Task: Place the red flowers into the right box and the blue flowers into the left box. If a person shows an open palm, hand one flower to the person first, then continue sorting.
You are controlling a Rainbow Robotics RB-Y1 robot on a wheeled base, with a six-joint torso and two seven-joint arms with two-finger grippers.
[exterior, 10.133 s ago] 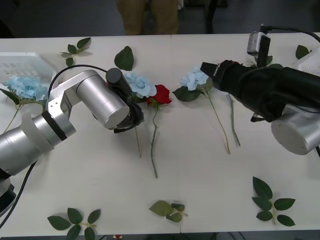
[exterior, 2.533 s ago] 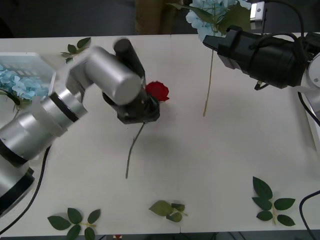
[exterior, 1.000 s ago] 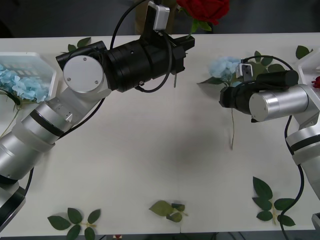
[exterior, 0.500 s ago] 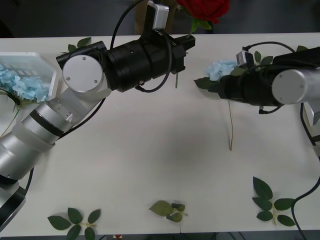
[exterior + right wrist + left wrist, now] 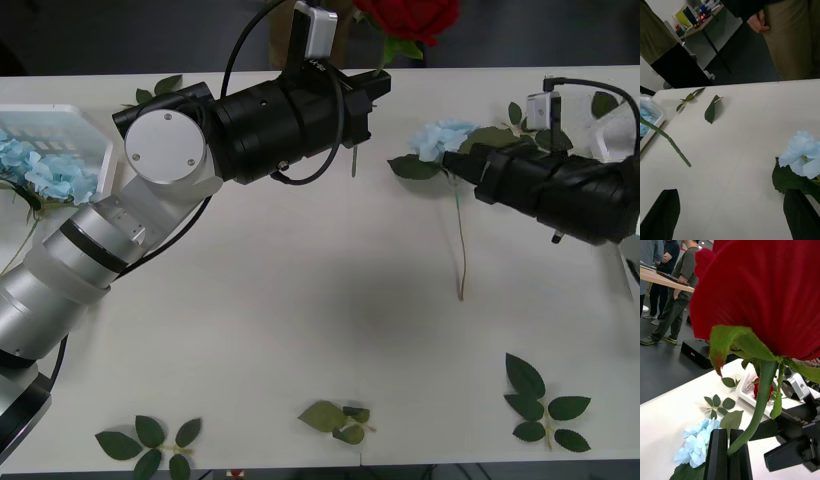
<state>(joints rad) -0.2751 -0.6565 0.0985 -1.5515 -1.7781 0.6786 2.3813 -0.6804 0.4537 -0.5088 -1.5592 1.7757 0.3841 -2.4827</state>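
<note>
My left gripper (image 5: 372,88) (image 5: 729,454) is shut on the green stem of a red flower (image 5: 408,14) (image 5: 763,296), held high over the table's far edge. A blue flower (image 5: 440,137) (image 5: 802,149) lies on the table, its stem pointing toward me. My right gripper (image 5: 453,161) (image 5: 730,221) stands open well above the table, holding nothing. The left box (image 5: 55,122) holds blue flowers (image 5: 38,172). The right box (image 5: 748,387) has a red flower (image 5: 760,387) in it. A person (image 5: 793,37) in khaki trousers stands beyond the table, hand (image 5: 759,22) curled at the side.
Loose leaf sprigs lie at the near right (image 5: 545,402), near middle (image 5: 340,418), near left (image 5: 150,440) and far left (image 5: 155,95). The left arm's thick silver links (image 5: 165,150) span the table's left half.
The right arm has swung to the right and turned, and its gripper now points past the blue flower lying on the table. The left arm holds the red flower still.
</note>
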